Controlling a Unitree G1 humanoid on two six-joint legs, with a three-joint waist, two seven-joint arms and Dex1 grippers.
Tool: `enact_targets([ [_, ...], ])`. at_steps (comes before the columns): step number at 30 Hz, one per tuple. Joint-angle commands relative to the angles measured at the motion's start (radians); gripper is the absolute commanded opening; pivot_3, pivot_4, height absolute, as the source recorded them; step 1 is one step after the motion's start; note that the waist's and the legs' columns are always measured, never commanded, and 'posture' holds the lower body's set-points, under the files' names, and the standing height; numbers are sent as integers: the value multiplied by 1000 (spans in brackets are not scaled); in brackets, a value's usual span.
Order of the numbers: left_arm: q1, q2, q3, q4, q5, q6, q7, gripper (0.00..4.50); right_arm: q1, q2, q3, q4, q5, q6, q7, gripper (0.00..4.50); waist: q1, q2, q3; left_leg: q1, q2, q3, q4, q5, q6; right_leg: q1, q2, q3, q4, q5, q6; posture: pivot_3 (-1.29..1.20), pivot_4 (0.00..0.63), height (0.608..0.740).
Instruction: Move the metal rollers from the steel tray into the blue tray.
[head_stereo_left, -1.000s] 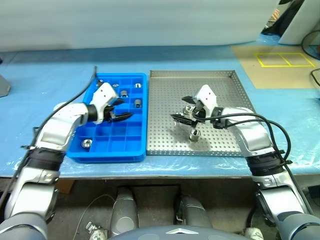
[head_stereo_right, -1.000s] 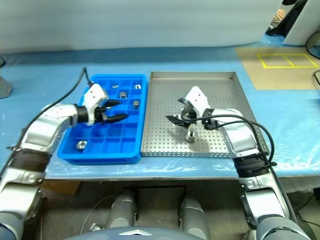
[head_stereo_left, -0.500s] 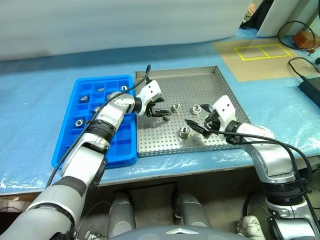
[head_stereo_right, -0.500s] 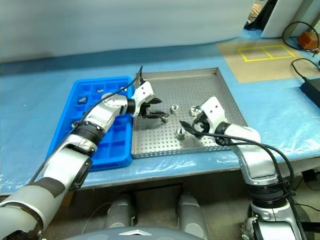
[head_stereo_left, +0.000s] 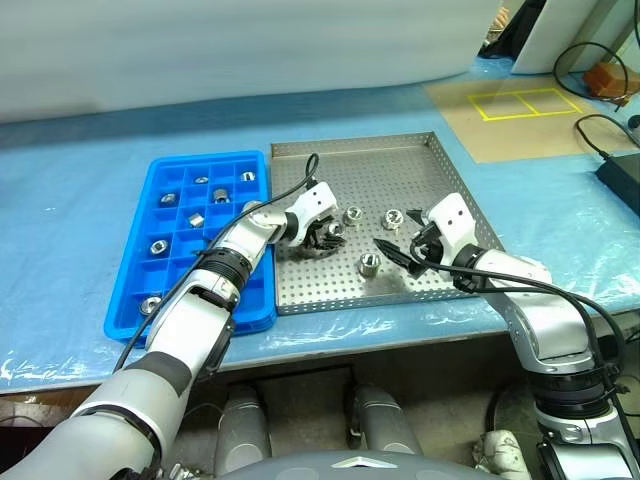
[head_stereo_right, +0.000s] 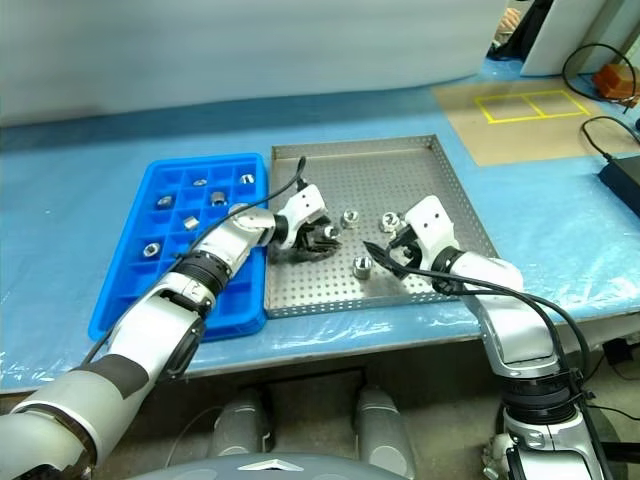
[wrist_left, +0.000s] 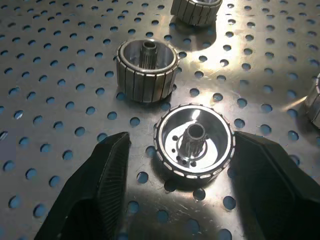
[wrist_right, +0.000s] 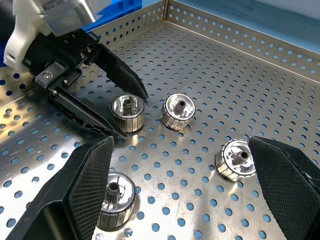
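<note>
My head stereo pair looks forward and down over table (head_stereo_left: 60, 180); both eyes share steel tray (head_stereo_left: 452, 190), blue tray (head_stereo_left: 135, 250) and both arms. Left wrist camera sits very near tray floor, facing along left tool (wrist_left: 177, 180), roller (wrist_left: 194, 147) between its fingers. Right wrist camera sits farther back, facing along right tool (wrist_right: 180, 195) across same tray floor, catching left tool and four rollers.

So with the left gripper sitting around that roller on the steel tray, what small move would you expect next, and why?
Probably closing the left gripper. Its two fingers stand open on either side of one metal roller, which rests on the steel tray, with gaps on both sides, so nothing is gripped yet. The right gripper hangs open nearby, above the tray.
</note>
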Motion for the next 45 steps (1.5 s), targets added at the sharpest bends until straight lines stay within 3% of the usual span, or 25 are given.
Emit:
enact_targets([
  [1, -19, -12, 5, 9, 18, -12, 18, 3433, -13, -3, 3, -13, 2, -23, -5, 4500, 0, 0, 0, 0, 0, 0, 0, 0, 0, 0, 0, 0, 0, 0, 0, -423, 150, 740],
  [6, -8, -26, 11, 12, 19, -9, 20, 3433, -22, -7, 14, -4, -5, -30, -9, 4500, 1, 0, 0, 0, 0, 0, 0, 0, 0, 1, -1, 0, 0, 0, 0, -418, 150, 740],
  [9, 8, -21, 11, -9, 14, -32, -6, 2892, -24, -6, 19, -4, -7, -32, -10, 4500, 1, 0, 0, 0, 0, 0, 0, 0, 0, 1, -1, 0, 0, 0, 0, -416, 150, 740],
  [13, 24, -13, 9, -33, 20, -24, -15, 1712, -31, -6, 21, 5, -8, -36, -9, 4500, 0, 0, 0, 0, 0, 0, 0, 0, 0, 1, -1, 0, -1, 0, 0, -413, 150, 740],
  [20, 40, 3, 11, -71, 22, -13, -38, 1719, -42, -1, 31, 19, -7, -48, -6, 4500, 0, 0, 0, 0, 0, 0, -1, 0, 0, 1, 0, 0, -1, 0, 0, -399, 150, 740],
  [27, 112, 70, 99, -284, -74, 112, -62, 1719, -68, 14, 41, 23, 22, -51, 17, 4500, -4, 0, 0, 1, 1, 1, -2, 0, 0, -1, 0, 0, -1, 0, 0, -380, 150, 740],
  [34, 316, 298, 258, -760, -314, 395, -206, 1719, -159, 42, 113, 122, 25, -99, 96, 4500, -14, 0, 1, 0, 2, 6, -7, 0, -1, -9, 1, 3, 0, 0, -1, -247, 150, 740],
  [39, 425, 428, 353, -919, -367, 463, -168, 1719, -306, 111, 176, 223, 59, -136, 203, 4500, 10, 4, 3, -2, 2, 8, -11, 1, -2, -12, 0, 4, 0, -1, -1, -114, 150, 740],
  [45, 572, 508, 460, -1088, -417, 540, -81, 1719, -450, 199, 254, 349, 71, -188, 330, 4500, 49, 4, 3, -1, 2, 8, -12, 1, -3, -11, 0, 2, 0, -1, -2, 38, 150, 740],
])
